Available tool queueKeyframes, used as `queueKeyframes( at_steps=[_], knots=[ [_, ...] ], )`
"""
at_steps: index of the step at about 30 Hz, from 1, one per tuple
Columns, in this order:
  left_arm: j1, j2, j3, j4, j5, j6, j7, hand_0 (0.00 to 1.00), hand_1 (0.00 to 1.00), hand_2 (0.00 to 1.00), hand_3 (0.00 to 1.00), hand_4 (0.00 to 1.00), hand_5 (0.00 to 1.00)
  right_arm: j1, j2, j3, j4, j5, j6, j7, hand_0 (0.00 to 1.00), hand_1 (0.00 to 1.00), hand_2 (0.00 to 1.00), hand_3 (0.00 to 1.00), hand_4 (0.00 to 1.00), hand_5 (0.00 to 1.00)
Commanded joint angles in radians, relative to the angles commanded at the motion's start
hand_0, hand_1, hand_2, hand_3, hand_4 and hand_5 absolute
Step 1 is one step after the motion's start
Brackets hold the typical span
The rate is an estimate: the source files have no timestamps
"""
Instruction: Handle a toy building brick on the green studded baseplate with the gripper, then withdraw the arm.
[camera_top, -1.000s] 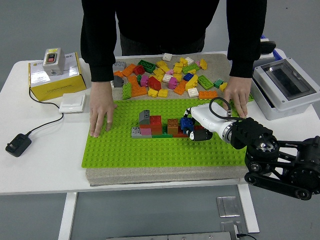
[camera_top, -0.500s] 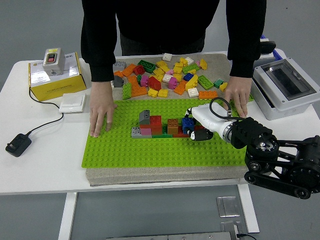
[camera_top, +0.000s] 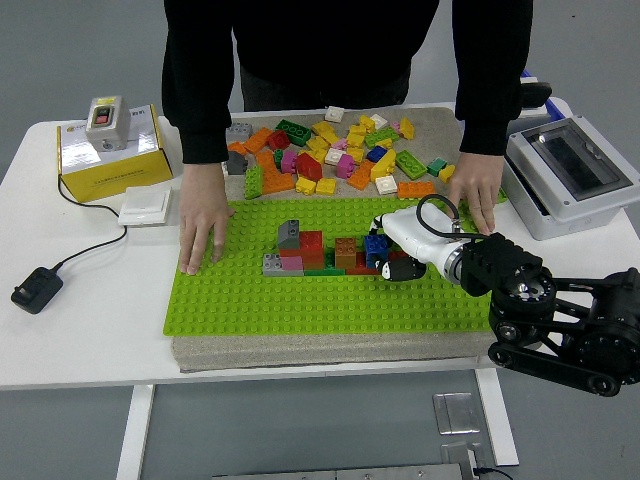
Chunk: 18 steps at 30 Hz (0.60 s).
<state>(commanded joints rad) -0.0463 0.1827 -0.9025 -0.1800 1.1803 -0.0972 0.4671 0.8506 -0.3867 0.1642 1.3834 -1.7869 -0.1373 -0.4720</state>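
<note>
Green baseplate (near edge bare), right hand on blue brick

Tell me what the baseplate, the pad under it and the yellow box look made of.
Baseplate: likely hard plastic, bright green, moulded studs. Pad: seemingly foam or felt, matte beige with a grainy edge. Yellow box: apparently printed cardboard, with folded edges.

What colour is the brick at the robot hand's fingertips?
Blue brick, at the right hand, head view.
</note>
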Motion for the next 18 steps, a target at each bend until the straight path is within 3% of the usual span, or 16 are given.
queueKeyframes(
  at_steps=[18],
  knots=[
    [0.0, 0.0, -0.008, 0.0, 0.004, 0.0, -0.014, 0.7, 0.662, 0.608, 0.656, 0.113, 0.686, -0.004, 0.001, -0.001, -0.004, -0.003, -0.015, 0.007, 0.045, 0.15, 0.615, 0.637, 0.499, 0.381]
  ],
)
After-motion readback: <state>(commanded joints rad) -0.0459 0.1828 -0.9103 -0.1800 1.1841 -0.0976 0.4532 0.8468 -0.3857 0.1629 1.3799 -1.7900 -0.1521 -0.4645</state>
